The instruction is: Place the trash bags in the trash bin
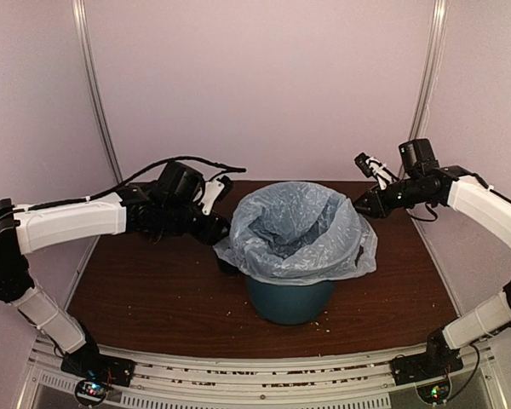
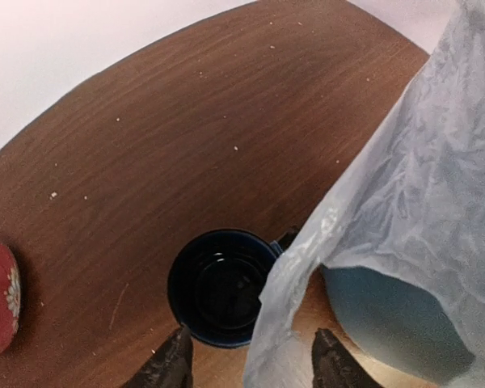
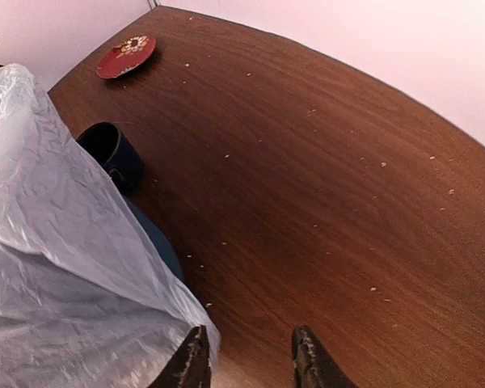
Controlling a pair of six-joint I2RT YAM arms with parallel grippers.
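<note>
Trash bag (image 1: 294, 230) lining teal trash bin (image 1: 289, 300), centre of the overhead view, on a brown table (image 1: 153, 298).
Bag mouth open, edge draped outward over the rim. Left gripper (image 2: 250, 333) released, fingers spread, a loose bag fold hanging between them; dark blue mug (image 2: 218, 287) beside the bin. Right gripper (image 3: 250, 331) released and empty, at the bag's right edge. Red plate (image 3: 125, 55) at upper left of the right wrist view.

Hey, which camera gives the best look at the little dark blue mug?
Left wrist view: it looks straight down into the mug, showing most of its rim and dark inside. The right wrist view shows it from the side, partly behind the bag. In the top view the bag hides nearly all of it.
</note>
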